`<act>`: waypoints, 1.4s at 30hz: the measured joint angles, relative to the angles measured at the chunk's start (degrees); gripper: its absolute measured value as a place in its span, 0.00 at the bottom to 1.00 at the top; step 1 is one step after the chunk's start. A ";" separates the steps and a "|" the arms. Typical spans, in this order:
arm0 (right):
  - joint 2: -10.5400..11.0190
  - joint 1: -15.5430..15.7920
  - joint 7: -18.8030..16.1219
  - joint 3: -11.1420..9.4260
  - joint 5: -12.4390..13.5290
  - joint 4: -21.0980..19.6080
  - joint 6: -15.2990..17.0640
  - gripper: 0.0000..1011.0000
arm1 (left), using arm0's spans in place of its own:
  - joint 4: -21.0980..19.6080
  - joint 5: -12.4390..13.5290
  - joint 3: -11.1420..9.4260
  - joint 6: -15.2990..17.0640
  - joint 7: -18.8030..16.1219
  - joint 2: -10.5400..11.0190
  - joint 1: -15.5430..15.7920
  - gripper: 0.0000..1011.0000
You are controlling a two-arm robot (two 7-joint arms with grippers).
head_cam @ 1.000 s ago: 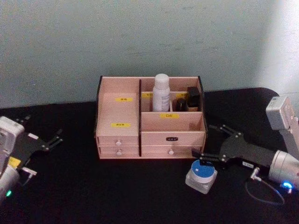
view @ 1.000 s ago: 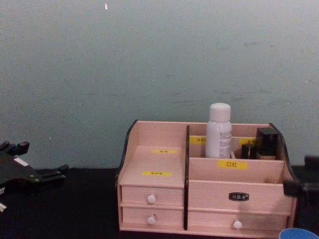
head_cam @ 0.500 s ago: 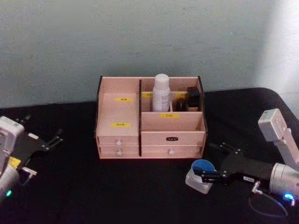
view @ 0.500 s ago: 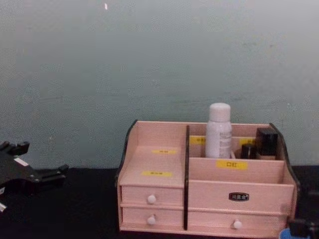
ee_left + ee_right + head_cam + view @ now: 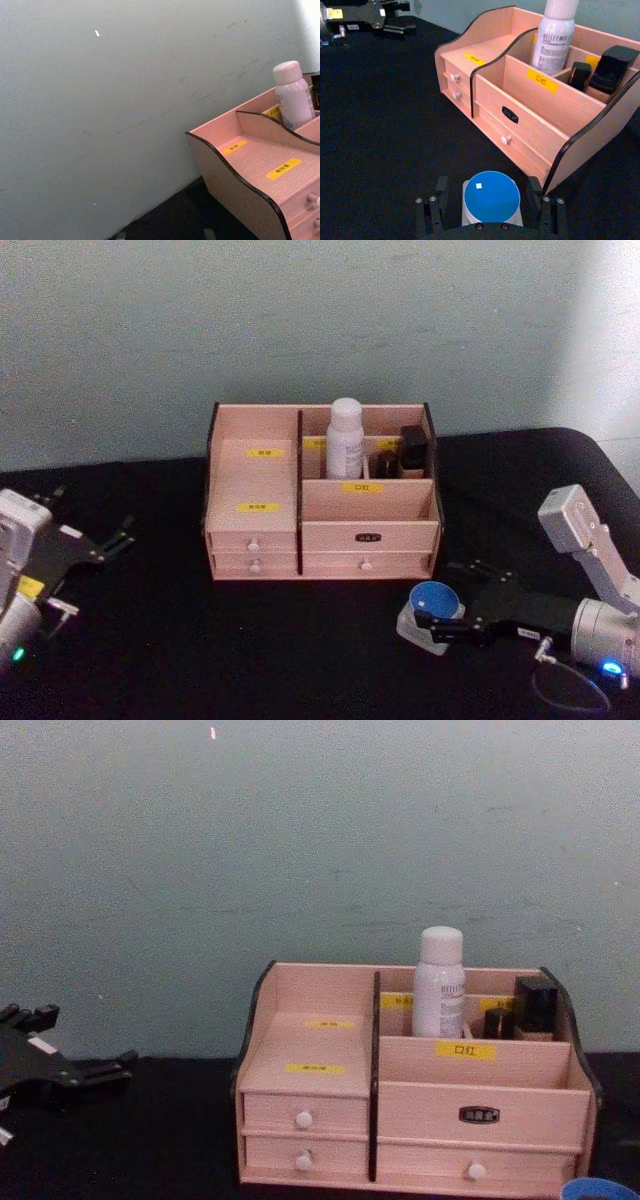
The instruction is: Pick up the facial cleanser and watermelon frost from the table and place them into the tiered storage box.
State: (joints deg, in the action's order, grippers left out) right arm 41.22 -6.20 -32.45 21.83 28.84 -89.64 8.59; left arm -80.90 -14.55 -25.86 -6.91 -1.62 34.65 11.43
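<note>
The watermelon frost (image 5: 431,604) stands upright on the worktop (image 5: 250,650), toward its front right corner, just in front of the right end of the tiered storage box (image 5: 368,505). The right tool (image 5: 487,182) lies low with its fingers spread, one on each side of the jar, with a little gap on both sides. The jar sits right between them, so I think a squeeze comes next, then a lift up and back. The facial cleanser (image 5: 346,438) stands in a back compartment. The left tool (image 5: 118,535) rests spread near the left edge.
</note>
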 joint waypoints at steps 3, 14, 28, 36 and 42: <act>-0.18 -0.31 -0.02 0.32 -0.18 0.59 0.08 0.99 | 0.00 0.00 0.00 0.00 0.00 0.00 0.00 0.99; -0.55 -0.90 -0.03 0.92 -0.51 1.53 0.46 0.99 | 0.00 0.00 0.00 0.00 0.00 0.00 0.00 0.99; -1.19 -1.82 0.10 1.65 -1.06 2.71 1.02 0.99 | 0.00 0.00 0.00 0.00 0.00 0.00 0.00 0.99; -1.42 -2.11 0.17 1.88 -1.13 3.30 1.52 0.99 | 0.00 0.00 0.00 0.00 0.00 0.00 0.00 0.99; -1.67 -2.30 0.17 2.05 -1.19 3.65 1.61 0.99 | 0.00 0.00 0.00 0.00 0.00 0.00 0.00 0.99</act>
State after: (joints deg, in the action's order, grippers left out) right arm 39.54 -8.50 -32.27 23.88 27.65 -85.98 10.19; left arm -80.90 -14.55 -25.86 -6.91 -1.62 34.65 11.43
